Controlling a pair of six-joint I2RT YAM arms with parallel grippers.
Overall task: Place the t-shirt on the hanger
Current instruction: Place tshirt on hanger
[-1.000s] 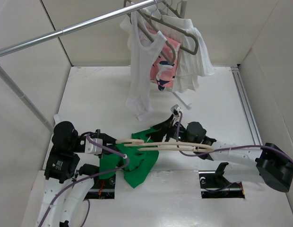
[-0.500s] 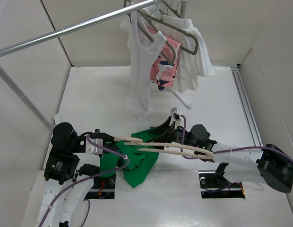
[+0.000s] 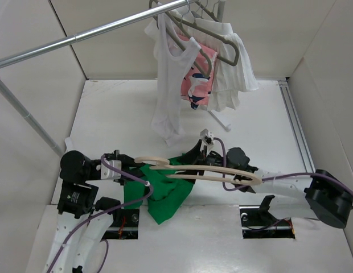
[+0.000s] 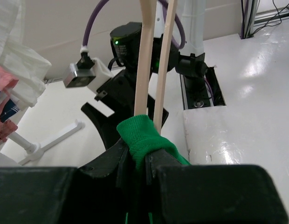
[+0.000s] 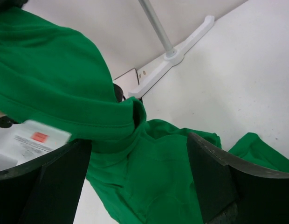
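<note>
The bright green t-shirt (image 3: 165, 193) hangs bunched above the table between the arms. My left gripper (image 3: 134, 177) is shut on a fold of it (image 4: 142, 135). The cream hanger (image 3: 205, 172) hangs level above the shirt, hook (image 3: 151, 161) to the left, its right end over my right arm. In the left wrist view its two arms (image 4: 147, 60) rise from behind the pinched fold. My right gripper (image 3: 191, 154) is open, its jaws wide apart over the shirt (image 5: 154, 154). My left gripper also holds the hanger.
A clothes rail (image 3: 97, 31) crosses the back, with a white tank top (image 3: 171, 85), a pink patterned garment (image 3: 196, 85) and grey-brown hangers (image 3: 219, 42). The rack's white foot (image 5: 175, 56) stands just behind the shirt. White walls enclose the table on three sides.
The hanger's hook end has moved a little up and to the left. The right wrist has shifted slightly left. The left gripper has kept its hold on the green fold.
</note>
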